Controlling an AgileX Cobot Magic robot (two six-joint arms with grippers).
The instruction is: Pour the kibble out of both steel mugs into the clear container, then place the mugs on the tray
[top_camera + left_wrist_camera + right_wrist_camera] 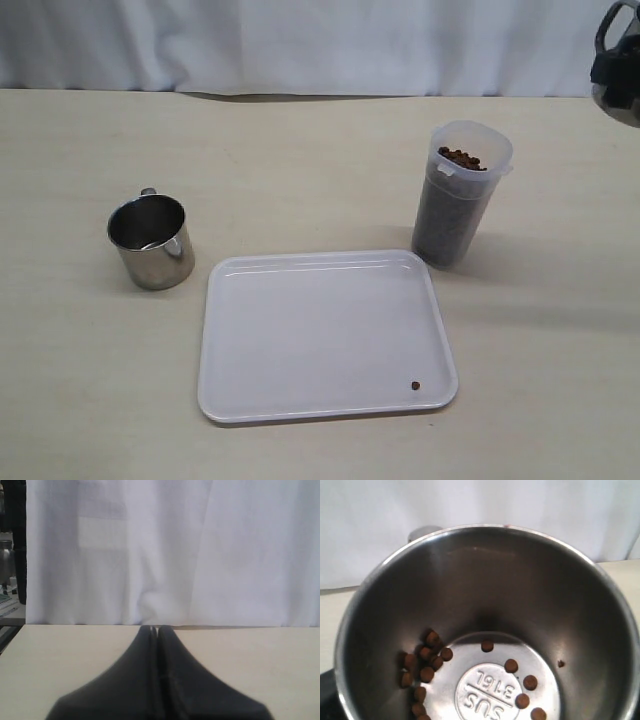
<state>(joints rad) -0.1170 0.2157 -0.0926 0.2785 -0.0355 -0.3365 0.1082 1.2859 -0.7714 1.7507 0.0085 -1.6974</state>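
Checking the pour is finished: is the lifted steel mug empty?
Not empty: the lifted steel mug holds several kibble pellets on its bottom.

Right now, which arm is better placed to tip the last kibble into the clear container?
Right: the right gripper holds a steel mug with some kibble inside, on the clear container's side. The left gripper is shut.

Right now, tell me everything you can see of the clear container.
The clear container is a tall tumbler of frosted, translucent plastic, slightly tapered, with a wider rim section and a small tab at the rim. It stands upright and uncovered on the table. In the exterior view it sits just beyond the tray's far right corner, and whether the two touch is unclear. Dark brown kibble fills it up into the rim section. Nothing grips it.
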